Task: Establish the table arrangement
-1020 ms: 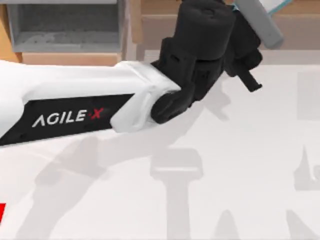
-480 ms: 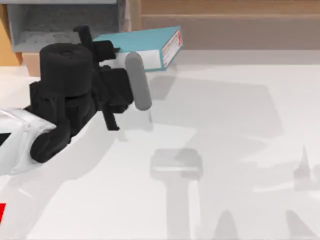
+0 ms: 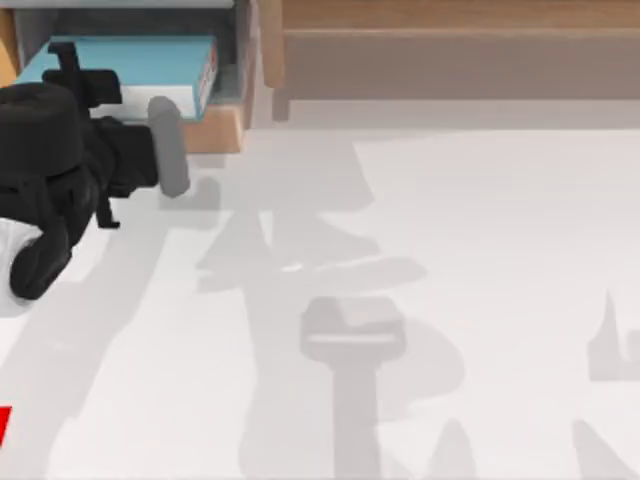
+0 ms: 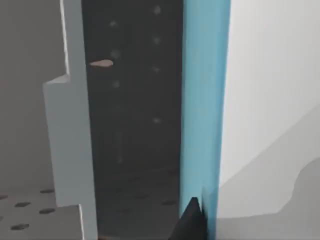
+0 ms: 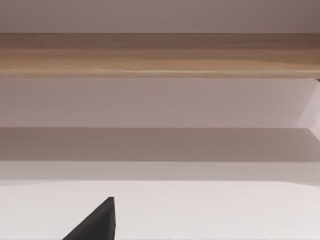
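The table (image 3: pixel 450 250) is the broad white surface. My left gripper (image 3: pixel 95 95) is at the back left, shut on a teal book (image 3: pixel 120 62) with white page edges. The book lies flat over the grey inside of the light-wood drawer box (image 3: pixel 225 130). In the left wrist view the book's teal cover (image 4: pixel 205 100) runs past a black fingertip (image 4: pixel 192 222), with the drawer's dark inside (image 4: pixel 135 125) beside it. My right gripper (image 5: pixel 97 222) is low over the table, facing the shelf.
A long brown wooden shelf (image 3: pixel 450 50) runs along the back edge, right of the drawer box, and appears again as the shelf (image 5: pixel 160 55) in the right wrist view. A small red thing (image 3: pixel 4 425) sits at the front left edge. Arm shadows fall across the table's middle.
My left arm swung from the back right to the back left, carrying the teal book from in front of the shelf into the drawer box.
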Action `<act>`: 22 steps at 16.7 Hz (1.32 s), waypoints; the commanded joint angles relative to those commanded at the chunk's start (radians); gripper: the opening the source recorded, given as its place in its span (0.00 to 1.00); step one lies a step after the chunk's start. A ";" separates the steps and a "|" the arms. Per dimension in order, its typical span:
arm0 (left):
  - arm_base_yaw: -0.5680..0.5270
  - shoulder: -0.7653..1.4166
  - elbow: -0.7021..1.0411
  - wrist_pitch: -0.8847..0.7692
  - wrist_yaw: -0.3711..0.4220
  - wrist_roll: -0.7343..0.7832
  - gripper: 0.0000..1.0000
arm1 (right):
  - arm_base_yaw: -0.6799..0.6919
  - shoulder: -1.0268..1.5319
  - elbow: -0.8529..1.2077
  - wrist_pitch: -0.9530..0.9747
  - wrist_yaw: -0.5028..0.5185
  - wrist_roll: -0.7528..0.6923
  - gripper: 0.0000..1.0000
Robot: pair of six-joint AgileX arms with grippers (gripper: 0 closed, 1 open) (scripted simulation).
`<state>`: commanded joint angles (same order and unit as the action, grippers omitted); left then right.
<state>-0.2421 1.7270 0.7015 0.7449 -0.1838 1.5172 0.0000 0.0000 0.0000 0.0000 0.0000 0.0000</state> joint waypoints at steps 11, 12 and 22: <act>0.013 0.084 0.075 0.024 0.013 0.024 0.00 | 0.000 0.000 0.000 0.000 0.000 0.000 1.00; 0.015 0.096 0.088 0.023 0.015 0.024 0.00 | 0.000 0.000 0.000 0.000 0.000 0.000 1.00; 0.026 0.150 0.150 0.016 0.024 0.025 0.15 | 0.000 0.000 0.000 0.000 0.000 0.000 1.00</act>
<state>-0.2161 1.8768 0.8517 0.7613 -0.1597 1.5419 0.0000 0.0000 0.0000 0.0000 0.0000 0.0000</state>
